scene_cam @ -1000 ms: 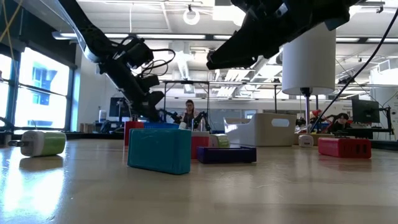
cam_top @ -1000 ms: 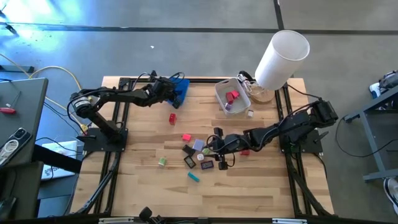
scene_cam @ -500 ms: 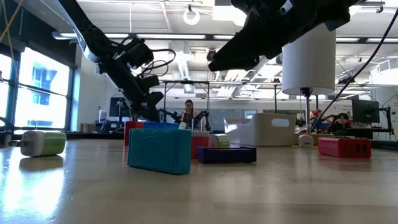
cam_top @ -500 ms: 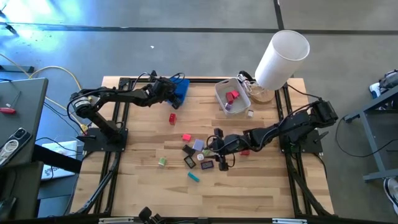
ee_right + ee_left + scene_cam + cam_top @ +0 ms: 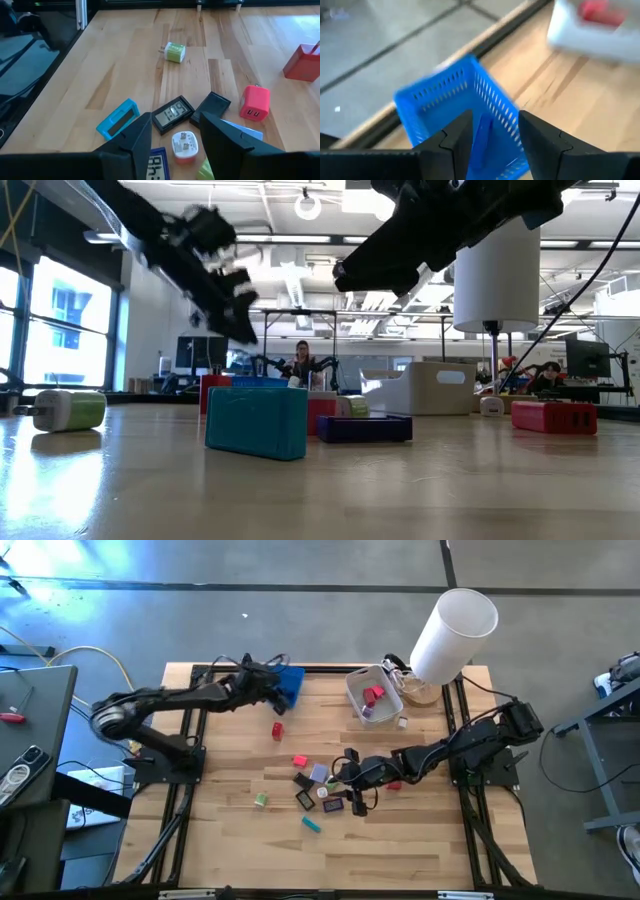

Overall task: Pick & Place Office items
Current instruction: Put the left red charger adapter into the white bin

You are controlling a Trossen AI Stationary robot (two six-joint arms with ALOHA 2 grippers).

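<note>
the left gripper (image 5: 490, 137) has its fingers spread with nothing between them, hanging right over the blue tray (image 5: 460, 107) at the far left part of the table (image 5: 420, 830). the right gripper (image 5: 172, 135) also has its fingers parted and empty, poised just above the cluster of office items near the table's middle. under it, seen from its wrist, lie a small black clock (image 5: 172, 114) and a white-and-orange round piece (image 5: 184, 145), with a teal block (image 5: 117, 119) to one side, a black block (image 5: 212, 105) and a pink charger (image 5: 255, 103) to the other, and a green plug (image 5: 174, 52) farther off. a red block (image 5: 277, 729) sits alone between the cluster and the blue tray. the translucent white bin (image 5: 374, 695), well apart from the blue tray along the far edge, holds a red piece (image 5: 374, 694). a tall white cylinder (image 5: 453, 635) stands just beside the bin.
</note>
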